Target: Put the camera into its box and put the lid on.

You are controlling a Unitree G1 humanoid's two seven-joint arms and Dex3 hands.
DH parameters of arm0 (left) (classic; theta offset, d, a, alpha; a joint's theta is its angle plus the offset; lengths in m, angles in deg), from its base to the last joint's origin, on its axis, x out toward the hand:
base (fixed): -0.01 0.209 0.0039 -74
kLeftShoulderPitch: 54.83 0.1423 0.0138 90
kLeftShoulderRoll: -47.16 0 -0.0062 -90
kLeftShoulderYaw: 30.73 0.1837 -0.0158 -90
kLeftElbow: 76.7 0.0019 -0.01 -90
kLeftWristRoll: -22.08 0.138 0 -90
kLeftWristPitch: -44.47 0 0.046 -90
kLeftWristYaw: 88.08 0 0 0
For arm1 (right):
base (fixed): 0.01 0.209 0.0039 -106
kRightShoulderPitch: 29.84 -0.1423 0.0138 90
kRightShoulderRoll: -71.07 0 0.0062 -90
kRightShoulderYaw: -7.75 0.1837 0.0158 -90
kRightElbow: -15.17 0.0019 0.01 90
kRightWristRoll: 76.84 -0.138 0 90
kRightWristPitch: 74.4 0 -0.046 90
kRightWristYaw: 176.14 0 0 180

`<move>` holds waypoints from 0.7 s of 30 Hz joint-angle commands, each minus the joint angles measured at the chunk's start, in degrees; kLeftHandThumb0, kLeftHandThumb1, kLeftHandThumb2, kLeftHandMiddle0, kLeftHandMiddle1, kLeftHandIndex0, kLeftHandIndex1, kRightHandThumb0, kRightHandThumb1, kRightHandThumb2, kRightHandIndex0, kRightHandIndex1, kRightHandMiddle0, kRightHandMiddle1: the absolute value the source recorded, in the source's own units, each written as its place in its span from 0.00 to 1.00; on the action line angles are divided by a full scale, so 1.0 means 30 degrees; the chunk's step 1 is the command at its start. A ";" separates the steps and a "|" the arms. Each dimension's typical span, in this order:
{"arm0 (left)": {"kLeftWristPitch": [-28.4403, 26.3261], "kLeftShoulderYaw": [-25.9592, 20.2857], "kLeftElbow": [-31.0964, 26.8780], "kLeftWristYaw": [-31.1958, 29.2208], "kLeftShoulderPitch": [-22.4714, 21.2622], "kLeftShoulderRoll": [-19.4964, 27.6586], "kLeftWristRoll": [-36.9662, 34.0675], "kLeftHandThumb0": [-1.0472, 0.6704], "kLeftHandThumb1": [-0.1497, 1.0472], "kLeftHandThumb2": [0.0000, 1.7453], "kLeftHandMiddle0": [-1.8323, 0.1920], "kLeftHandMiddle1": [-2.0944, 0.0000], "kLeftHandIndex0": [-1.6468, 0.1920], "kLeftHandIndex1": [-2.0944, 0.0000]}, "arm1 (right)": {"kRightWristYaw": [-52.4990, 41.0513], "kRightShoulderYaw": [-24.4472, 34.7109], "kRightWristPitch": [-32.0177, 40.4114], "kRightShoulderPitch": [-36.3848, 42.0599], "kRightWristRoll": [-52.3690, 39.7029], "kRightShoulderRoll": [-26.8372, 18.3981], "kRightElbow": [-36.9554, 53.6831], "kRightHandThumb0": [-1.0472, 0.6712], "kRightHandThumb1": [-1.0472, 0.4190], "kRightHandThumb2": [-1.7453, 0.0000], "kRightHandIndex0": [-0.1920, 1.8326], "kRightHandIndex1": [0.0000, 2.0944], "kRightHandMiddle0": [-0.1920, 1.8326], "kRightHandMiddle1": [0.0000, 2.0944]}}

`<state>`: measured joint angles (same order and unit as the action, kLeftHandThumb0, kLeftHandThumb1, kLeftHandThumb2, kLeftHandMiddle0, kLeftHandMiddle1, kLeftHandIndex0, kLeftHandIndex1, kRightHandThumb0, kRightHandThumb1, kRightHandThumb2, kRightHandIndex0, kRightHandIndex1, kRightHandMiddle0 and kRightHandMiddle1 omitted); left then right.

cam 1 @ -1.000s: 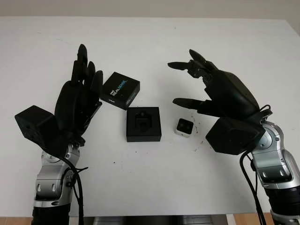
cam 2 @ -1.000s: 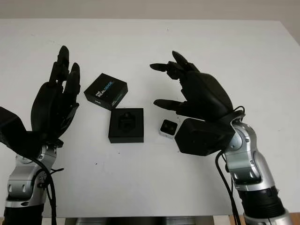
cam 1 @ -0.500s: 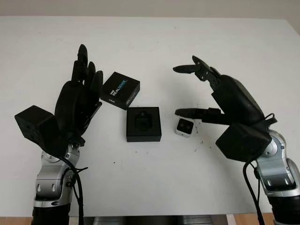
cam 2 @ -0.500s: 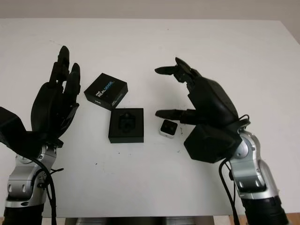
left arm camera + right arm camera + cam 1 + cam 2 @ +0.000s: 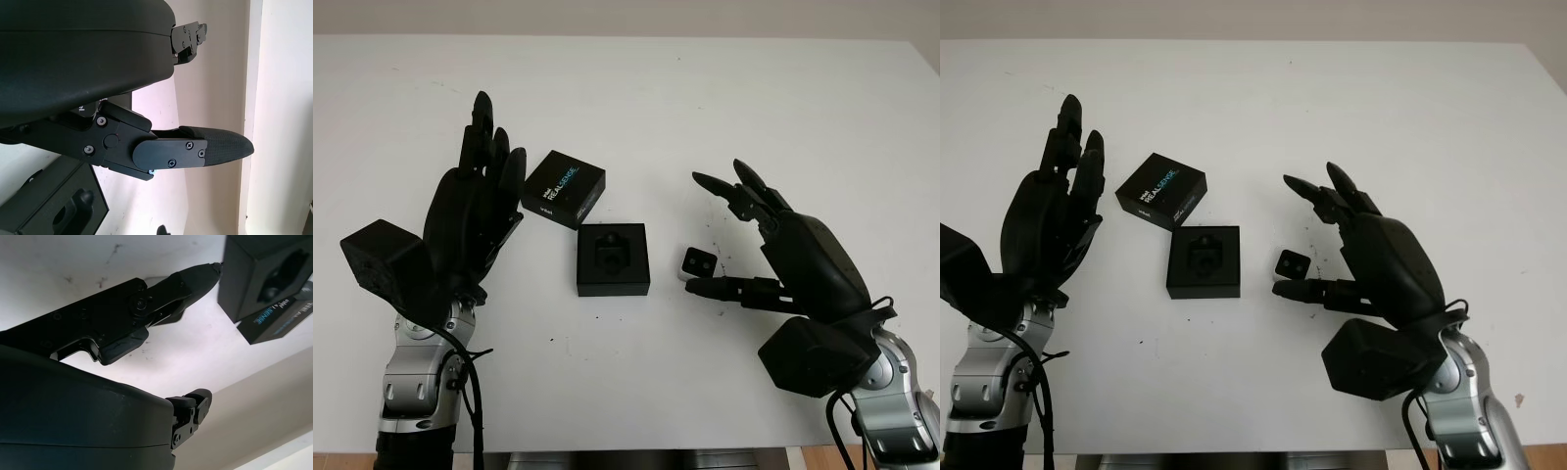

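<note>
The open black box [image 5: 613,258] sits mid-table, its moulded insert showing. Its black lid [image 5: 564,188], printed REALSENSE, lies tilted just behind and to the left. A small white camera [image 5: 696,263] with a dark face sits right of the box. My right hand [image 5: 744,235] is open around the camera's right side, its thumb tip [image 5: 700,286] just in front of the camera and the other fingers [image 5: 720,186] behind it; I cannot tell if it touches. The camera is hidden behind the thumb [image 5: 161,291] in the right wrist view. My left hand [image 5: 484,171] is open, raised left of the lid.
The white table [image 5: 636,98] runs back to its far edge at a pale wall. Small dark specks mark the surface near the camera. The table's front edge lies beneath my forearms.
My right hand has dropped lower and pulled back toward me, bringing its thumb down beside the camera. The left hand, box, lid and camera have stayed put.
</note>
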<state>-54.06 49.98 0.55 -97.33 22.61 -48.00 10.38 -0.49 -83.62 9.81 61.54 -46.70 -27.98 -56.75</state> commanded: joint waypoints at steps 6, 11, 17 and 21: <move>0.0260 -0.0043 -0.0097 -0.0061 0.0233 0.0014 -0.0054 0.16 1.00 0.25 1.00 1.00 1.00 1.00 | 0.1791 -0.0340 0.0108 0.1037 0.1908 0.0921 0.0091 0.18 0.09 0.97 0.12 0.03 0.26 0.11; 0.0091 -0.0158 -0.0185 -0.0024 0.0391 -0.0079 -0.0329 0.16 1.00 0.24 1.00 1.00 1.00 1.00 | 0.3505 -0.0686 -0.0509 0.1043 0.2679 0.1176 -0.1501 0.21 0.08 0.96 0.14 0.04 0.30 0.12; 0.0439 -0.0234 -0.0032 -0.0199 0.0614 0.0065 -0.0286 0.15 1.00 0.24 1.00 1.00 1.00 1.00 | 0.5228 -0.1104 -0.1093 0.0755 0.3294 0.1348 -0.3188 0.24 0.06 0.97 0.16 0.04 0.32 0.14; 0.0523 -0.0240 0.0002 -0.0246 0.0690 0.0141 -0.0191 0.15 1.00 0.24 1.00 1.00 1.00 1.00 | 0.6229 -0.1359 -0.1467 0.0371 0.3616 0.1372 -0.4300 0.24 0.06 0.97 0.18 0.04 0.32 0.17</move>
<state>-53.17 49.50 0.78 -97.82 23.76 -47.91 9.68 17.23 -87.33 6.19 63.03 -36.23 -24.20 -68.62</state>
